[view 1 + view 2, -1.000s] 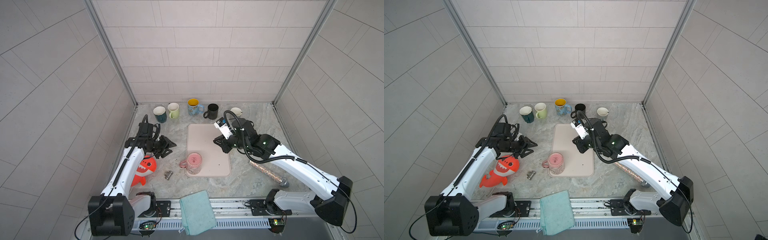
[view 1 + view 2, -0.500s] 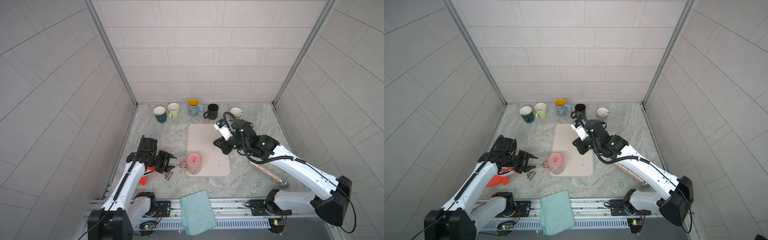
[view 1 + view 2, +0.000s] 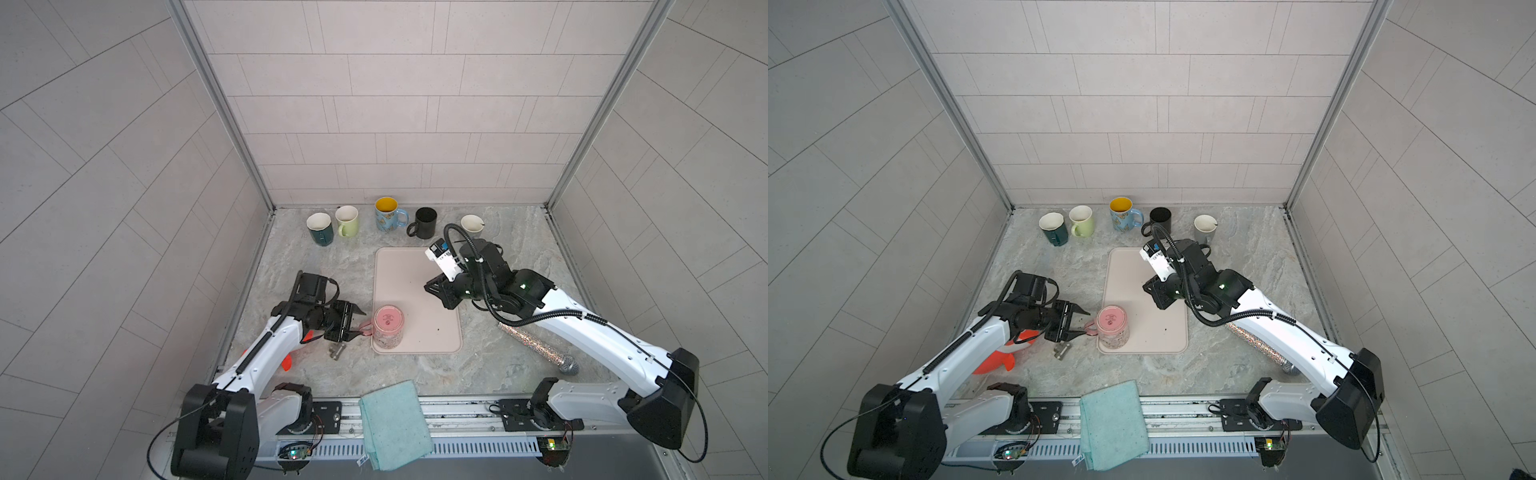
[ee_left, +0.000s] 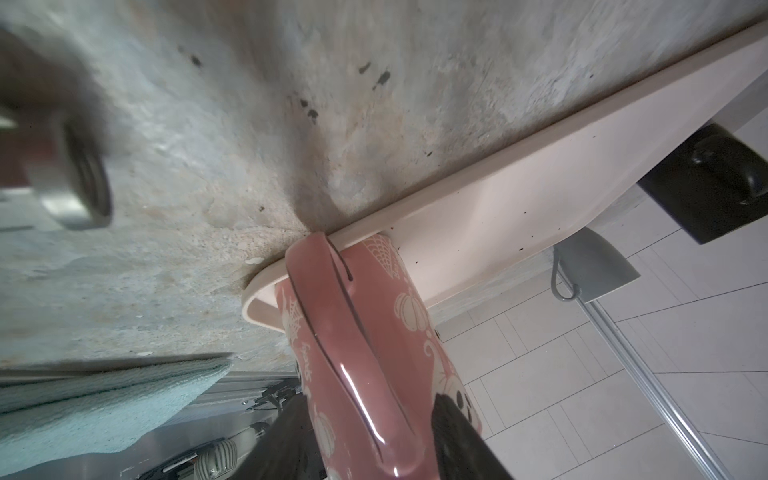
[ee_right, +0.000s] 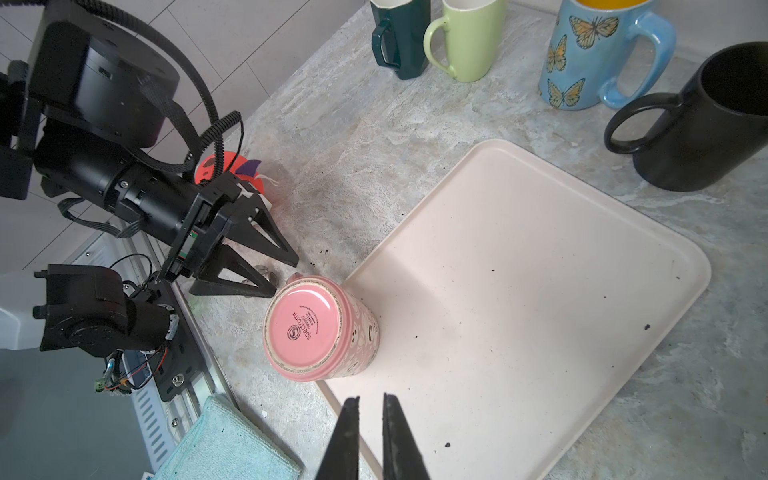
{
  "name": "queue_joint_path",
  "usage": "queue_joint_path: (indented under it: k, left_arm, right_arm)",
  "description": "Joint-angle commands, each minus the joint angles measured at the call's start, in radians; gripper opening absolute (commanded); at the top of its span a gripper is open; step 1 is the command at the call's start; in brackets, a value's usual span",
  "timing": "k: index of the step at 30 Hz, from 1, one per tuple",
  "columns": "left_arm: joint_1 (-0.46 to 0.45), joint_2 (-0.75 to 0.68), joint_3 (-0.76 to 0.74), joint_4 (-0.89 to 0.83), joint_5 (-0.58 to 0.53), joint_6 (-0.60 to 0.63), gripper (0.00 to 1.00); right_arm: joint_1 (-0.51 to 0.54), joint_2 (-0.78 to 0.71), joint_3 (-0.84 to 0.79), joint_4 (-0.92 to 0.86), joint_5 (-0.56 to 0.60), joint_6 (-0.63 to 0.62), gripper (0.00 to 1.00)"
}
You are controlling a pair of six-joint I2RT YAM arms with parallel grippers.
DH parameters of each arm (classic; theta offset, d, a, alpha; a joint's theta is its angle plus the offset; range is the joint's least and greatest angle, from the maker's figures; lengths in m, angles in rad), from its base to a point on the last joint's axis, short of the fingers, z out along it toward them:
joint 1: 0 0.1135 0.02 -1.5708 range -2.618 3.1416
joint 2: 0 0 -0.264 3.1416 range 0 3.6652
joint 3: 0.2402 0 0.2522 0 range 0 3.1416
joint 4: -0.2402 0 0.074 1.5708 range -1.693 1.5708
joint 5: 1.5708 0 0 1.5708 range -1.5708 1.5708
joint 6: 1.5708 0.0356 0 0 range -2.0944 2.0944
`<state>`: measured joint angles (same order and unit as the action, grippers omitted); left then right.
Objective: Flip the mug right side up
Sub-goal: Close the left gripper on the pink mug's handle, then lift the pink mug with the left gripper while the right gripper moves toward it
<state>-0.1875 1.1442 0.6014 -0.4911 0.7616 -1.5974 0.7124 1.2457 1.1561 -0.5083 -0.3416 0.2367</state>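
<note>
Left tool [image 3: 361, 322] brought up to the handle [image 3: 366, 328] of the upturned mug [image 3: 388, 326].

Over the last second the left tool has been carried forward across the table [image 3: 316, 270], from farther back beside the tray [image 3: 432, 345] to the pink mug. The mug has not been shifted: it is stood base-up on the near left corner of the tray, handle turned outward. The approach is therefore judged nearly complete, with the grasp not yet made. The left tool's jaws are seen spread. In the left wrist view the handle [image 4: 345, 340] is framed between the two dark fingers [image 4: 457, 436], and no pinch on it is shown. The right tool [image 5: 368, 401] is held over the tray, well apart from the mug, with its jaws pressed almost together on nothing.
</note>
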Motion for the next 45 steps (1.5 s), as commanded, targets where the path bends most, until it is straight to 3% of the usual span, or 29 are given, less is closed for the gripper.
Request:
queue_joint_path:
  k: [1,8,19,29,37,45]
  left_arm:
    - [-0.033,0.054,-0.011,0.068,0.001,-0.048,0.54]
    - [-0.061,0.122,-0.014,0.087,0.012,-0.04,0.54]
    - [-0.1,0.168,-0.017,0.158,0.024,-0.066,0.41]
    - [-0.113,0.183,-0.044,0.247,0.045,-0.106,0.0]
    - [-0.115,0.146,-0.01,0.391,0.0,-0.107,0.0]
    - [-0.116,0.129,0.108,0.539,-0.039,0.004,0.0]
  right_arm:
    - [-0.001,0.002,-0.011,0.014,-0.01,-0.001,0.13]
    - [-0.002,0.007,-0.017,0.014,-0.002,-0.002,0.13]
    - [-0.002,0.021,-0.018,0.017,0.003,0.004,0.12]
    - [-0.002,0.02,-0.024,0.019,0.021,0.011,0.12]
    - [-0.004,0.018,-0.026,0.017,0.03,0.014,0.11]
    - [-0.007,0.012,-0.019,-0.004,0.049,0.002,0.11]
